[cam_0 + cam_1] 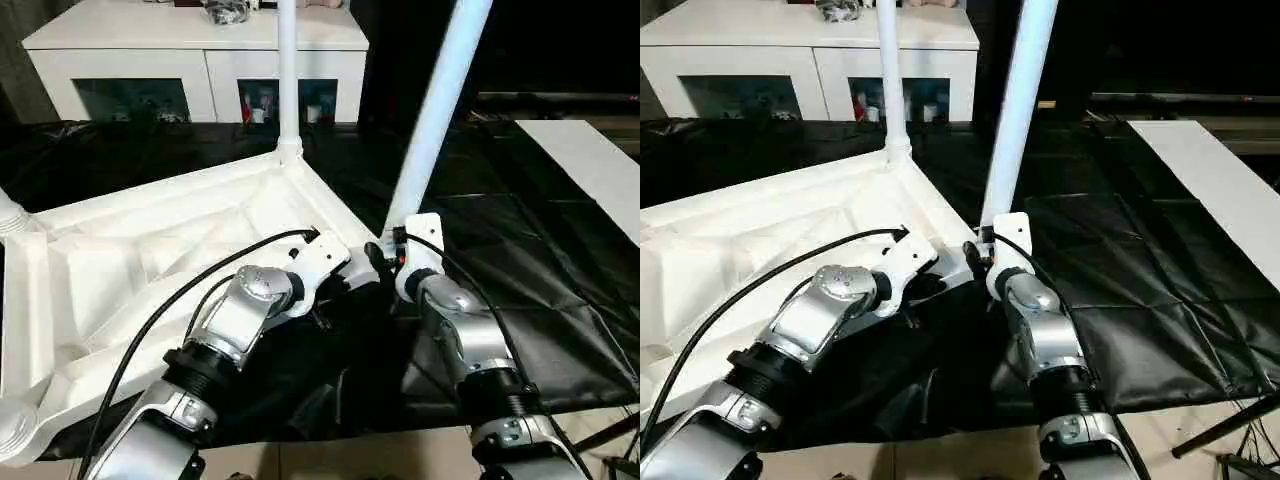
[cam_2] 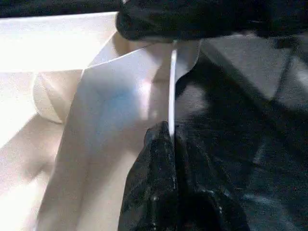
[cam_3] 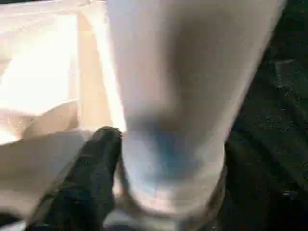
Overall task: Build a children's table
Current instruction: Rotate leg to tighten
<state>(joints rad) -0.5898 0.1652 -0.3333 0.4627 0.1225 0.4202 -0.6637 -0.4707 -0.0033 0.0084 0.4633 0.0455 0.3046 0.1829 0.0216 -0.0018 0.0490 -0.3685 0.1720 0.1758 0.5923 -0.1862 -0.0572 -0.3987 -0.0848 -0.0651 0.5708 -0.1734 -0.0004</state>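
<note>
Head views sharp, evenly lit from above. Glare washes out the tabletop (image 1: 120, 260) ribs; black sheet (image 1: 540, 300) shows soft sheen. Wrist views blurry: leg (image 3: 183, 96) out of focus, tabletop overexposed, black fingers (image 2: 168, 192) probably motion-smeared.

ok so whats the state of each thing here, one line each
tabletop: upside down on the black sheet, ribbed underside up
far leg: upright in its corner socket
near leg: base at the near corner socket, leaning right, not upright
left hand: shut, fingers pinching the tabletop's thin edge
right hand: around the near leg's base, one finger beside it; held or not unclear
cabinet: glass doors closed
</note>
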